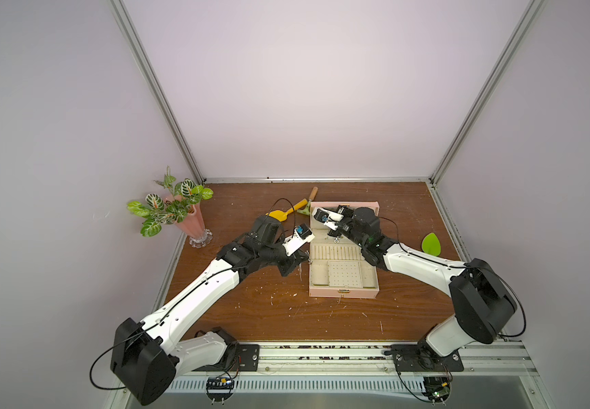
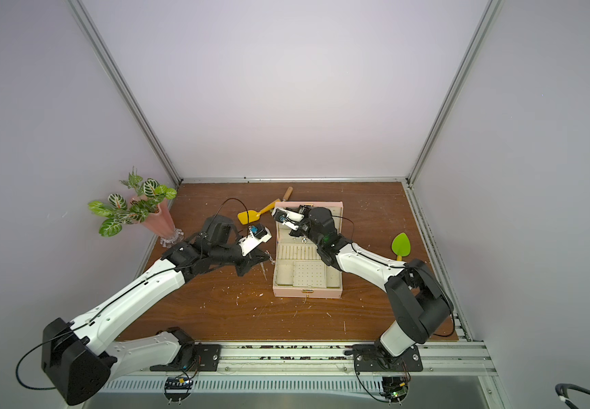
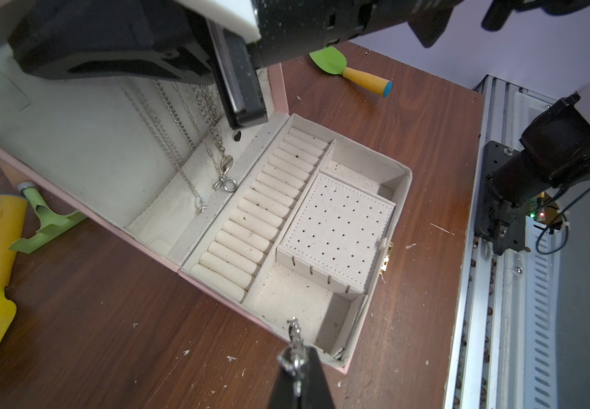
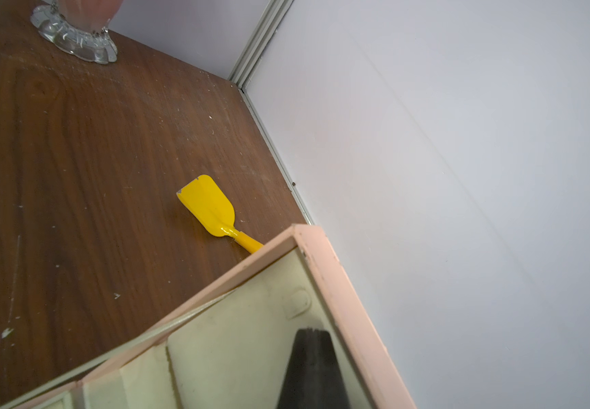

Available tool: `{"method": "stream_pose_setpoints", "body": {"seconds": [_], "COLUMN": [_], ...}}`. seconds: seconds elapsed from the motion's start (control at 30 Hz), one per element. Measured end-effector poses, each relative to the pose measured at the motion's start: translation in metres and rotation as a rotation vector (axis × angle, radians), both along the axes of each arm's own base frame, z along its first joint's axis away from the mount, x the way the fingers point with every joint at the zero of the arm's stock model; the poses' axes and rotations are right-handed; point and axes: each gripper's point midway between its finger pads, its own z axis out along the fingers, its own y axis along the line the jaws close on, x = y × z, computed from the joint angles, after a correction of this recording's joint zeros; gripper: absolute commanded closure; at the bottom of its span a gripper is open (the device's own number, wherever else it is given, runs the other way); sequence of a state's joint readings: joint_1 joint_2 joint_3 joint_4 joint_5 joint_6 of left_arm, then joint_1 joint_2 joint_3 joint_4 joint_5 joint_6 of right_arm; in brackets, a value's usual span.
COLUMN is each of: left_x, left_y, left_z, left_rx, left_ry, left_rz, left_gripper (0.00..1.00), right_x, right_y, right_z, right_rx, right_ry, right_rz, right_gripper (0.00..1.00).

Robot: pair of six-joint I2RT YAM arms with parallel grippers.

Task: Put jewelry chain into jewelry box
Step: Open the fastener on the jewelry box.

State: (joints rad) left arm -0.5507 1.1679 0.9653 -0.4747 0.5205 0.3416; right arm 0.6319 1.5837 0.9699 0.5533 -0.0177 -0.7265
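Observation:
The pink jewelry box [image 1: 343, 293] [image 2: 306, 293] stands open mid-table, lid upright, its cream compartments [image 3: 405, 184] bare. My left gripper [image 1: 306, 260] [image 2: 268, 257] [image 3: 299, 357] hovers at the box's left wall, over the near corner compartment. It is shut on a thin silver jewelry chain [image 3: 294, 340], whose end dangles beside the box [image 2: 263, 269]. My right gripper [image 1: 331, 233] [image 4: 310, 334] is shut, its tips against the cream inside of the lid [image 4: 343, 283]. Nothing shows between them. Several other silver chains [image 3: 180, 141] hang down the lid's inner face.
A yellow toy shovel [image 1: 277, 214] [image 4: 212, 209] and a green rake [image 1: 304, 210] lie behind the box's left rear corner. A green leaf-shaped trowel [image 1: 431, 244] lies to the right. A plant in a pink vase [image 1: 184, 219] stands at the left wall.

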Motion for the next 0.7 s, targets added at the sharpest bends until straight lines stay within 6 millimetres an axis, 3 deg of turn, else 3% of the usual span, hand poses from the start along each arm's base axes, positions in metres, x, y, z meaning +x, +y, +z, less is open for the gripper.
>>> {"method": "stream_pose_setpoints", "body": {"seconds": [0.7], "left_x": [0.001], "left_y": [0.0], "left_z": [0.001], "left_rx": [-0.003], "left_ry": [-0.003], "left_rz": [0.001], "left_gripper": [0.99], "right_x": [-0.013], "right_y": [-0.002], "right_z": [-0.007], "right_rx": [-0.054], "right_ry": [-0.042], "right_rz": [0.056], "right_gripper": [1.0]}}
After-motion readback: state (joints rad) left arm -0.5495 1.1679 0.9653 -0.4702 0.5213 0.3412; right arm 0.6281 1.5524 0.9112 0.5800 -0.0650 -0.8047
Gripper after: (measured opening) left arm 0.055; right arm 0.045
